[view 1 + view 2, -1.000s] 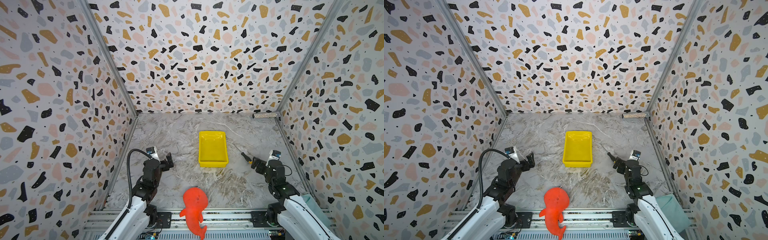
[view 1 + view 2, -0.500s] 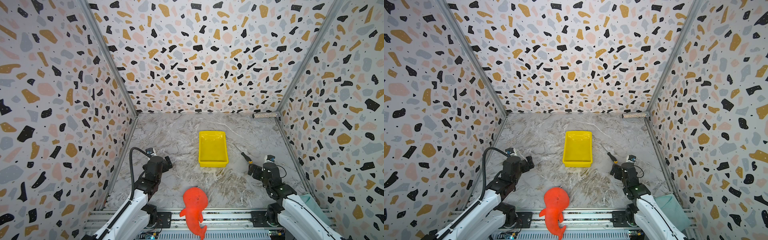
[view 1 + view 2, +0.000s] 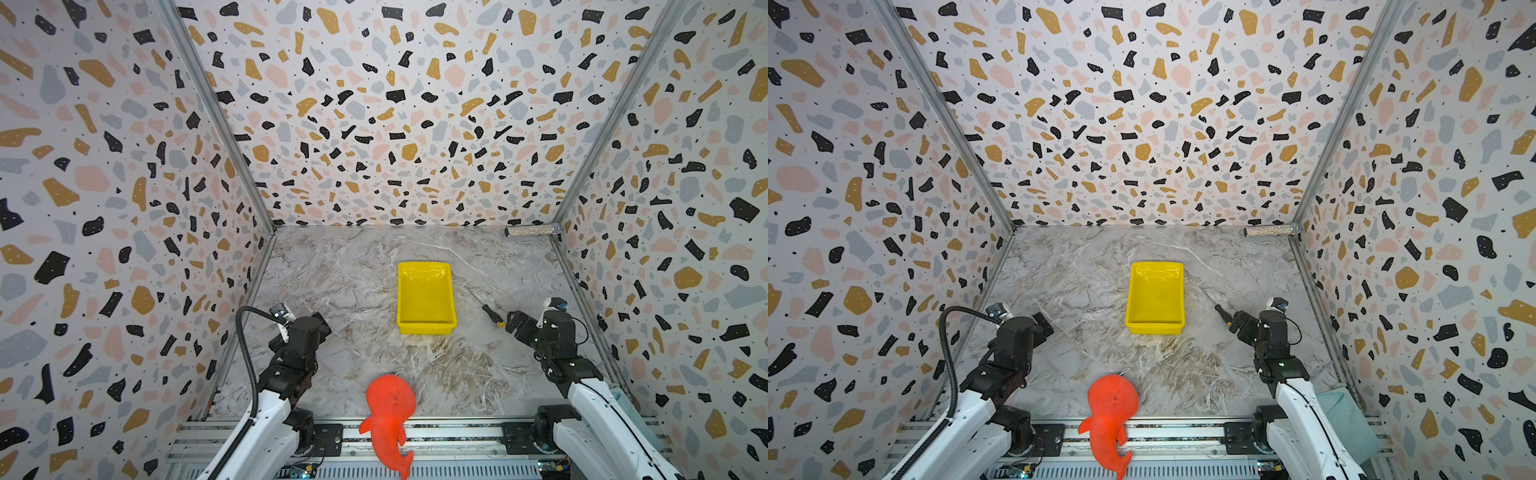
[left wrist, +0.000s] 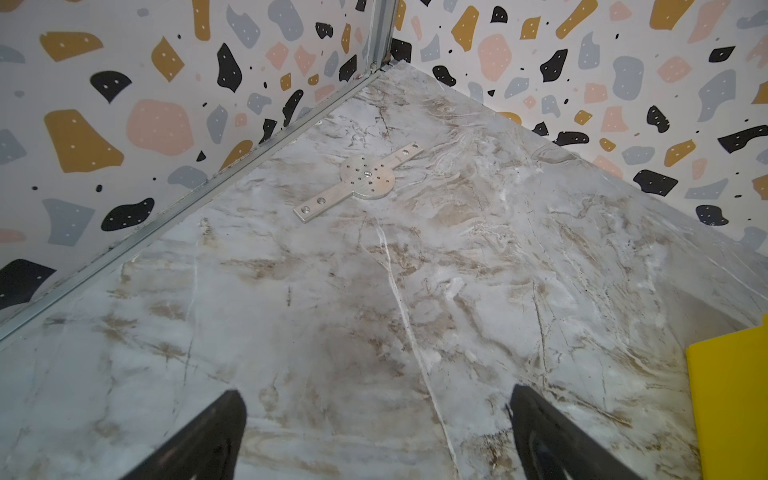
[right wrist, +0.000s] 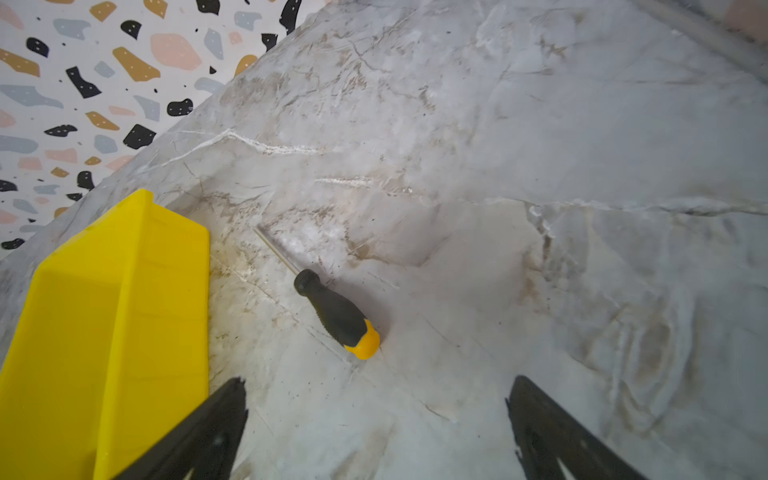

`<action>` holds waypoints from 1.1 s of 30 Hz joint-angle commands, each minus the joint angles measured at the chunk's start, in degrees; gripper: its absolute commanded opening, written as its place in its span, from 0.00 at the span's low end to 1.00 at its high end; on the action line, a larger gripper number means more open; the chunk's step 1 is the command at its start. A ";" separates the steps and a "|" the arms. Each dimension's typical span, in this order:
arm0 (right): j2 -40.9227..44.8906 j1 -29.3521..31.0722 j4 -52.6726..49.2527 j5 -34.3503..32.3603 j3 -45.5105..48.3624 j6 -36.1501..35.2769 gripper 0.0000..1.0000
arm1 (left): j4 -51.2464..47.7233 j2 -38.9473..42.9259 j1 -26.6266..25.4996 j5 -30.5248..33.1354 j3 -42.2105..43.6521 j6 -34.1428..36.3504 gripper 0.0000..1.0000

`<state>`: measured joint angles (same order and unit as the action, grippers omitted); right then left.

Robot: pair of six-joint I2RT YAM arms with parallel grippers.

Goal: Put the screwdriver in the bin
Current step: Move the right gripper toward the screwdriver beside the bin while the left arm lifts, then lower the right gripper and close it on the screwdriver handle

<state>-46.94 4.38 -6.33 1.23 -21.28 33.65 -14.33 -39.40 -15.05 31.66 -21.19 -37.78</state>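
The screwdriver [image 5: 336, 313] lies flat on the table [image 5: 540, 249] just beside the bin [image 5: 166, 311], apart from it. It looks light, stiff and apt to roll; the thick black handle seems the surest hold, not the thin slick shaft. The right gripper [image 5: 376, 384] hovers near its orange butt, jaws spread wide and empty; the left gripper [image 4: 374, 399], across the bin, gapes empty too.

The bin [image 5: 104, 332] runs off the picture's edge in the right wrist view; the left wrist view catches only its corner. Right of the bin, the screwdriver [image 3: 492, 315] shows a shaft nearly too faint to trace in both top views.
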 commanded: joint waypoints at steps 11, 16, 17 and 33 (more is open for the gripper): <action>-26.19 6.70 -1.84 1.42 -12.93 -8.46 0.81 | 0.26 1.10 0.29 1.74 2.16 -2.97 1.00; -31.50 10.48 -2.26 -3.54 -15.96 -8.72 0.79 | 0.42 -1.40 0.28 0.55 1.42 -2.42 1.00; -32.40 10.78 -2.17 -4.11 -16.47 -8.61 0.79 | 0.44 -1.78 0.29 0.38 1.34 -2.33 1.00; -47.21 11.76 -2.66 -9.03 -24.71 -8.76 0.68 | 1.67 -2.30 0.28 -0.69 1.84 -2.12 1.00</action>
<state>-92.38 15.68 -6.81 -7.35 -44.62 24.34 -14.85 -41.63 -15.05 30.89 -19.94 -40.51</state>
